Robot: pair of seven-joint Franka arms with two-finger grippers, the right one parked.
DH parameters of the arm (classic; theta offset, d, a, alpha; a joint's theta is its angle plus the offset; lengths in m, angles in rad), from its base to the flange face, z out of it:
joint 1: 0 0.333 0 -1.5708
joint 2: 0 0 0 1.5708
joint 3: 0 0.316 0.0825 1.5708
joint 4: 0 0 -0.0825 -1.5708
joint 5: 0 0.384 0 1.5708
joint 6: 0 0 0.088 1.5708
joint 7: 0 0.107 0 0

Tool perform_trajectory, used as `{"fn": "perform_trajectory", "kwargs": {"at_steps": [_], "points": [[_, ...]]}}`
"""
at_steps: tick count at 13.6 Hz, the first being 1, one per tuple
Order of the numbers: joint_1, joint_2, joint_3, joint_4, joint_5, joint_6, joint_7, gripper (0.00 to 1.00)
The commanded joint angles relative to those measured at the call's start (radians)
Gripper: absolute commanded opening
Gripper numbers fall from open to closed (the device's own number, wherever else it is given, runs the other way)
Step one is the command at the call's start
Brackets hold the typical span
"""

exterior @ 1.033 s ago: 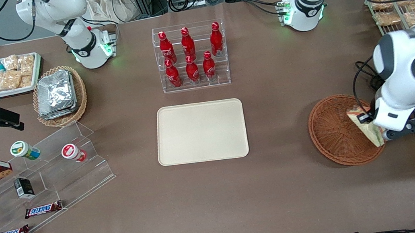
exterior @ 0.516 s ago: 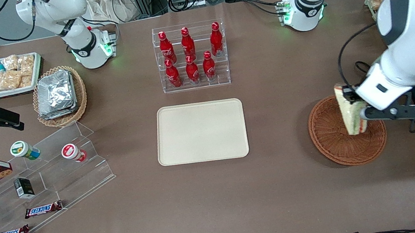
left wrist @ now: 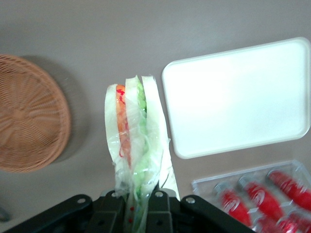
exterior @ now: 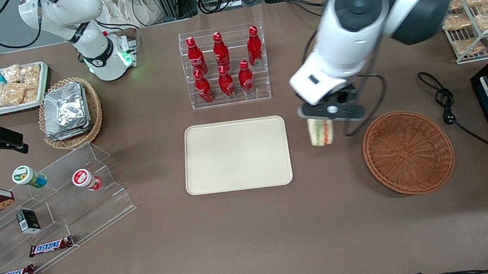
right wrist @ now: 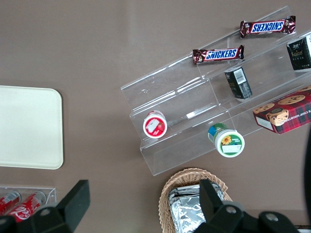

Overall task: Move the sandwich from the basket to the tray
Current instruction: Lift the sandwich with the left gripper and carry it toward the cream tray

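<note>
Item: triangular film-wrapped sandwich (left wrist: 132, 141), pale bread, orange and green filling. Light, soft, crushable; wrap likely slippery. Gripper (left wrist: 136, 196) jaws clamped on one end, rest hanging free below. Cream rectangular plastic tray (exterior: 236, 155) just beside jaws; emptied reddish-brown round wicker basket (exterior: 408, 151) nearby.

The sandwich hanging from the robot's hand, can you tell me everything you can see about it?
The sandwich is a wedge of pale bread slices with an orange-red layer and a green leafy layer between them, wrapped in clear film. It is held on edge, its layers showing, clamped at one end by the hand, and nothing else touches it. It hangs in the air over bare brown table, between the reddish-brown wicker basket and the cream tray, close beside the tray's rim.
</note>
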Motion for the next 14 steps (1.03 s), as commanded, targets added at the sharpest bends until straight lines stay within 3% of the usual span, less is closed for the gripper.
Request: {"fn": "perform_trajectory", "kwargs": {"at_steps": [1, 3, 8, 10, 14], "points": [[-0.033, 0.105, -0.05, -0.005, 0.108, 0.11, -0.122, 0.0], [-0.046, 0.172, -0.093, -0.02, 0.206, 0.183, -0.232, 0.0], [-0.056, 0.357, -0.102, -0.03, 0.29, 0.349, -0.254, 0.0], [-0.06, 0.388, -0.102, -0.094, 0.368, 0.439, -0.255, 0.0], [-0.063, 0.4, -0.102, -0.189, 0.398, 0.538, -0.329, 0.0]]}}
